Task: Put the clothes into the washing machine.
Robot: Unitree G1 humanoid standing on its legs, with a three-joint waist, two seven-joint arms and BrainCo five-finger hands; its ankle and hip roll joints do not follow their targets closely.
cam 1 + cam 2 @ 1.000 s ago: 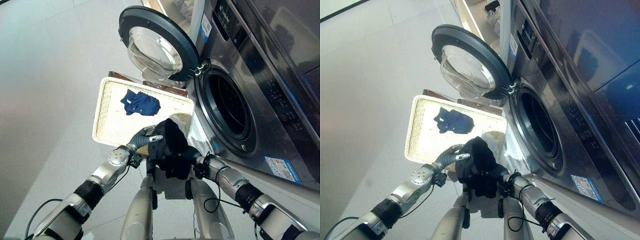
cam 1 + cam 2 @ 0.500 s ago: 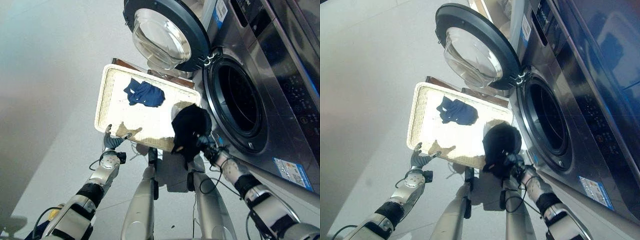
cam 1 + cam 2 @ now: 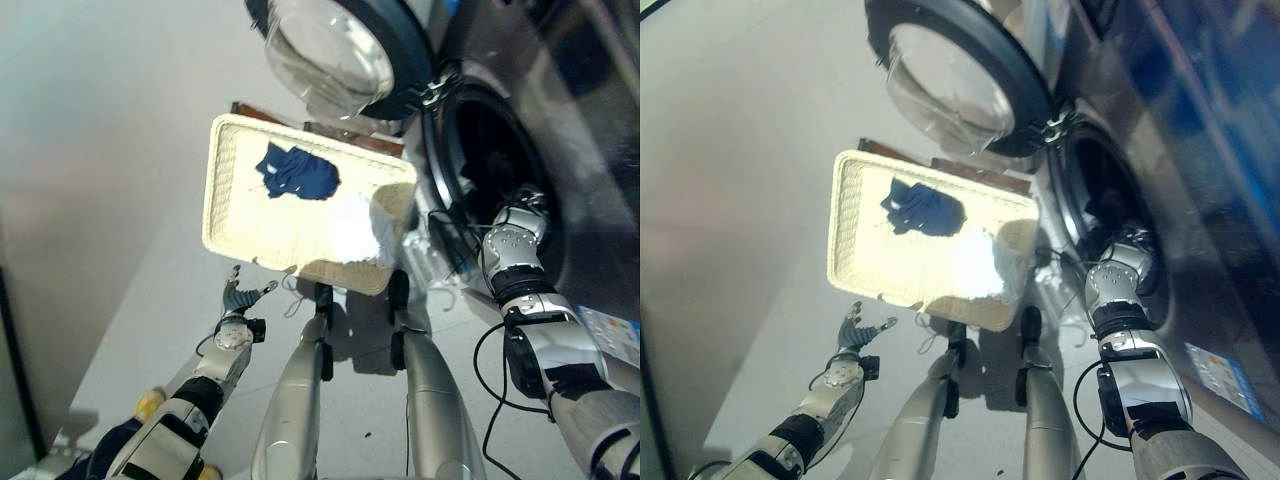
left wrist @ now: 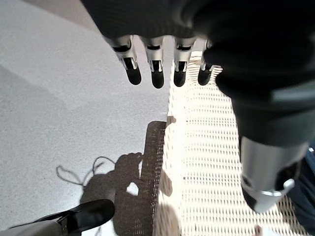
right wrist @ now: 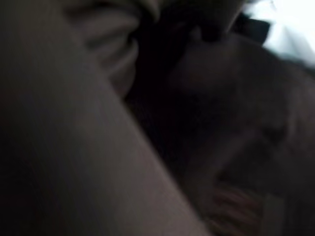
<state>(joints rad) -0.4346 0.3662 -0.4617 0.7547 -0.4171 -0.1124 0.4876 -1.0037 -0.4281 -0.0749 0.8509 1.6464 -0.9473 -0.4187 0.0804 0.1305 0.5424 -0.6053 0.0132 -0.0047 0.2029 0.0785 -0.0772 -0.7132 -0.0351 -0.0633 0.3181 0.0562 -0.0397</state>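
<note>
Left hand (image 3: pixel 238 300) hovering over the floor just outside the near rim of the wicker basket (image 3: pixel 225 215), fingers spread and empty. Blue garment (image 3: pixel 297 173) lying in the basket's far half, not yet loaded. Right of the basket, right arm reaching into the washing machine (image 3: pixel 480 150) drum, finger state impossible to tell; dark cloth presumably inside, blue piece left.

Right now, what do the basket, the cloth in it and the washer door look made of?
Basket: cream woven wicker or plastic weave, matte; the open lattice shows in the left wrist view.
Blue cloth: soft crumpled fabric, dark blue, matte.
Washer door: clear glass or plastic bowl, glossy, in a dark ring that is probably plastic.
</note>
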